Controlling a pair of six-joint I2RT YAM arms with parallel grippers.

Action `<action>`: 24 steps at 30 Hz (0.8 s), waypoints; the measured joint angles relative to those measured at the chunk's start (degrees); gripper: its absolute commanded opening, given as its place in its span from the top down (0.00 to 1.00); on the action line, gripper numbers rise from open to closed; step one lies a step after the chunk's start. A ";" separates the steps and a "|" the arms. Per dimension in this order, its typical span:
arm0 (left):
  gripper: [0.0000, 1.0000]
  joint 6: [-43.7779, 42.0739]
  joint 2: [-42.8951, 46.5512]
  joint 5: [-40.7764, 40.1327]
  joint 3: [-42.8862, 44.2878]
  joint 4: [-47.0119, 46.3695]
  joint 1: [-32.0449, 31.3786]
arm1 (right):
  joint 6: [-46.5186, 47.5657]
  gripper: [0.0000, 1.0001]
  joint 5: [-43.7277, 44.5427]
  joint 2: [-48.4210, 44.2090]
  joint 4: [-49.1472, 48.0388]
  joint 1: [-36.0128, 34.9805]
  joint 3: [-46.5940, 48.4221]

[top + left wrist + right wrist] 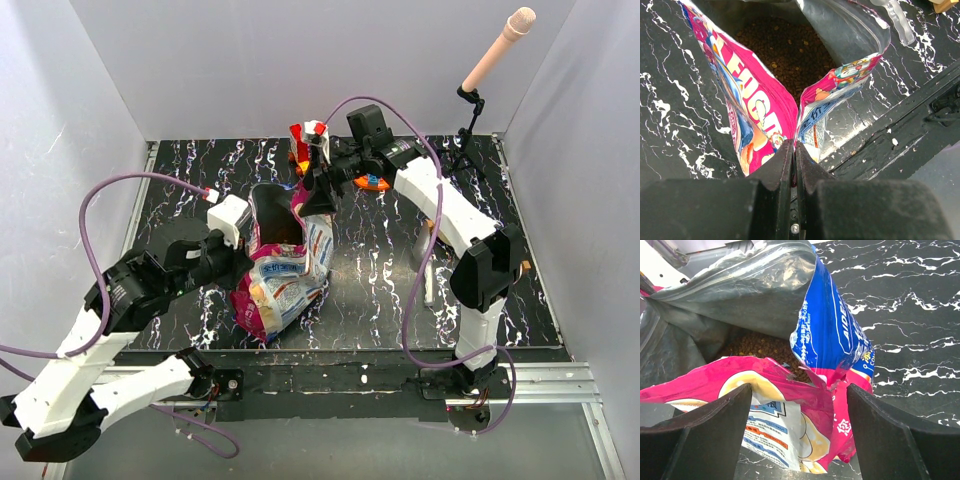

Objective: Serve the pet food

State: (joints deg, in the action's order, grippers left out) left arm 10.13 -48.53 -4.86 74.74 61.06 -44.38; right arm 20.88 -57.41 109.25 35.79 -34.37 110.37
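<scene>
Though deep inside the open bag [285, 280], would likely pour like sand: loose, light pet food [785, 50]. Pinches the soft, slippery rim tight with left gripper [793, 147]; hangs right gripper [797, 395] wide apart. Best to grab the floppy rim.

Two robot arms, one left [120, 300] and one right [450, 205], and two purple cables [130, 179]. One marbled black table [380, 290]. One printed bag [285, 270], its kibble [785, 50] pellets beyond counting. One foam-tipped microphone [497, 48]. At least two colourful toy pieces [308, 133], partly hidden.
</scene>
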 measured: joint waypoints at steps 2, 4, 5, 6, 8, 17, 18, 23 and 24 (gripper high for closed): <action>1.00 0.17 0.39 0.31 0.00 0.33 0.00 | 0.37 0.23 -0.48 0.00 0.11 -0.33 0.00; 1.00 0.20 0.57 0.63 0.00 0.59 0.00 | 0.55 0.34 -1.01 0.09 0.31 -0.74 0.11; 1.00 0.22 0.61 0.81 0.00 0.68 0.00 | 0.72 0.42 -1.20 0.33 0.39 -0.96 0.52; 1.00 0.22 0.66 0.96 0.00 0.72 0.00 | 0.76 0.55 -1.38 0.74 0.35 -1.14 1.22; 1.00 0.22 0.68 1.07 0.00 0.79 0.00 | 0.72 0.77 -1.44 1.57 0.11 -1.40 2.23; 1.00 3.58 3.34 -2.67 -0.22 2.54 0.00 | -5.84 0.99 6.67 -5.03 -8.15 -1.38 -8.74; 1.00 3.82 3.93 -3.10 -0.35 2.75 0.00 | -8.13 0.99 9.62 -8.31 -10.10 -0.48 -12.50; 1.00 3.08 5.81 -4.24 -1.81 0.61 0.00 | -17.25 0.99 17.62 -21.59 -9.09 5.84 -24.48; 1.00 2.56 5.20 -4.15 -2.14 -0.46 -0.02 | -18.16 0.99 19.21 -24.98 -9.27 6.38 -27.82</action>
State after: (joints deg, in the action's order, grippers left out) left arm 12.69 -43.33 -9.02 72.60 60.60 -44.40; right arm 2.72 -38.20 84.27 26.52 -27.99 82.54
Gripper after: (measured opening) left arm 0.021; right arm 0.061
